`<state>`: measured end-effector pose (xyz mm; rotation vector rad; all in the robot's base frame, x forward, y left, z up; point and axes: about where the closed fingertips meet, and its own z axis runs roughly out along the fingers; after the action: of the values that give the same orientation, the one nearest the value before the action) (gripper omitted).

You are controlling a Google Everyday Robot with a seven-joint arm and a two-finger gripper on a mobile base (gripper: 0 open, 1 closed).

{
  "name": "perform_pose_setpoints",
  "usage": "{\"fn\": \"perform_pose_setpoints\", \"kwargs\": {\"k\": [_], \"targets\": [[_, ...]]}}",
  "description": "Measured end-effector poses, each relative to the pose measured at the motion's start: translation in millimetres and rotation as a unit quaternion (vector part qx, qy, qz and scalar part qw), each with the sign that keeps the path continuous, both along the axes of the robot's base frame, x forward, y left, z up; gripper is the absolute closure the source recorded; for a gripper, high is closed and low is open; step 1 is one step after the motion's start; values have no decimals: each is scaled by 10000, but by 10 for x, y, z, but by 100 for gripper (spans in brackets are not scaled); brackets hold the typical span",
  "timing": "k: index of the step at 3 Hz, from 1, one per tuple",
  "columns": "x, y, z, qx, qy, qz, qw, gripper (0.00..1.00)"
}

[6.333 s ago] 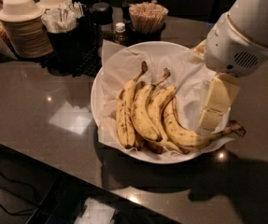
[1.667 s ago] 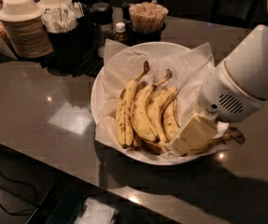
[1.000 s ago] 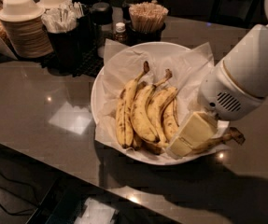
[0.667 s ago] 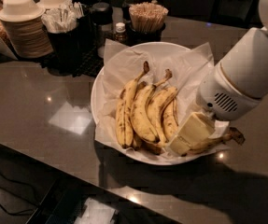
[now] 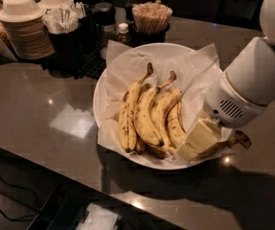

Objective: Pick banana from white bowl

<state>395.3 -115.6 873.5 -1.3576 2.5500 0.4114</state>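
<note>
The white bowl (image 5: 109, 75), lined with crinkled white paper, stands mid-counter and holds several bananas. The long curved banana (image 5: 219, 146) lies along the bowl's front right rim, and its dark stem pokes out over the rim on the right. My gripper (image 5: 194, 142) is down at the bowl's front right edge, right on that banana and covering its middle. The arm's white wrist (image 5: 252, 80) reaches in from the upper right. The shorter bananas (image 5: 144, 116) lie bunched to the left of the gripper.
Stacked cream paper bowls (image 5: 24, 25) stand at the back left. Next to them are dark holders with packets (image 5: 65, 20), a small bottle (image 5: 123, 32) and a cup of wooden stirrers (image 5: 150, 18). The counter's front edge (image 5: 94, 188) runs below the bowl.
The gripper came down from above the bowl's right side onto the long banana at the front right rim. Over the last second it has barely moved. The bananas lie as before.
</note>
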Motion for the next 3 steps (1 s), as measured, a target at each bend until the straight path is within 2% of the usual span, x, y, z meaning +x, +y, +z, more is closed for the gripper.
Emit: {"fn": "perform_pose_setpoints", "kwargs": {"k": [1, 3], "targets": [[5, -45, -70, -69, 59, -82, 9999, 47], [-22, -80, -64, 13, 55, -110, 9999, 93]]}}
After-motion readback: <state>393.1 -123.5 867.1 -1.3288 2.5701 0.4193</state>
